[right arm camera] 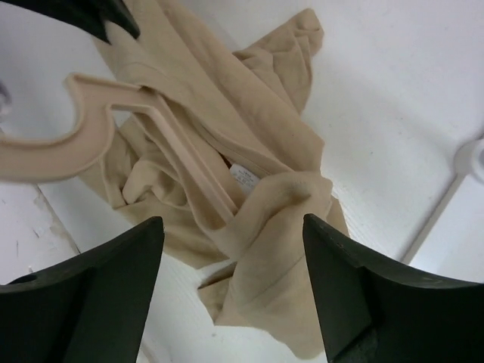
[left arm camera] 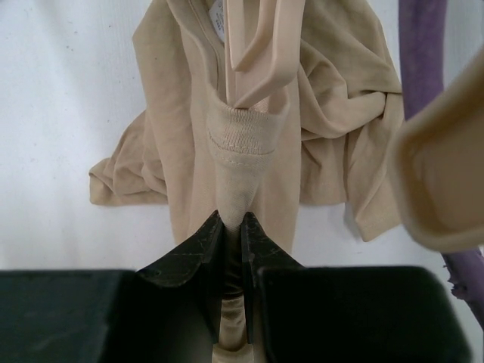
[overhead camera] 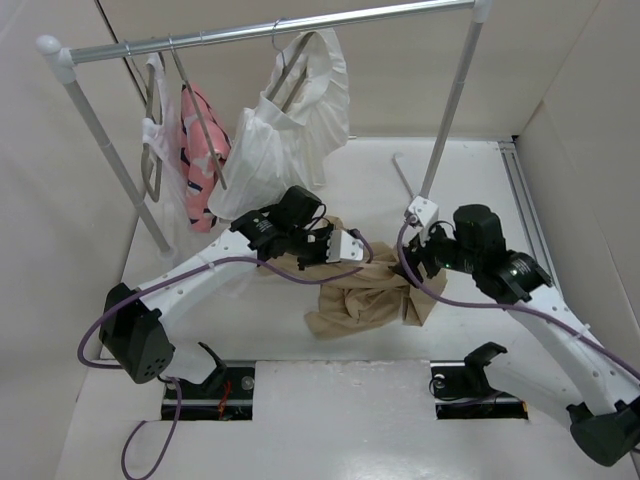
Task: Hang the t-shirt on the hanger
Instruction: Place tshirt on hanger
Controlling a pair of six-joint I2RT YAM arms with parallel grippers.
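While the left end effector [left arm camera: 233, 219] pinches the t-shirt [left arm camera: 340, 98] at its neckband, the right end effector [right arm camera: 233, 223] gapes wide, empty.

Left gripper [left arm camera: 233, 221] tight, right gripper [right arm camera: 231, 223] wide.

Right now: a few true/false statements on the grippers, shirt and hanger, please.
1. Left gripper is shut on the shirt: true.
2. The hook of the hanger sticks out of the shirt: true.
3. Right gripper grips the hanger: false, its jaws stand open, holding nothing.
4. The shirt hangs on the rack: false, it lies bunched on the table; the rack holds other garments.
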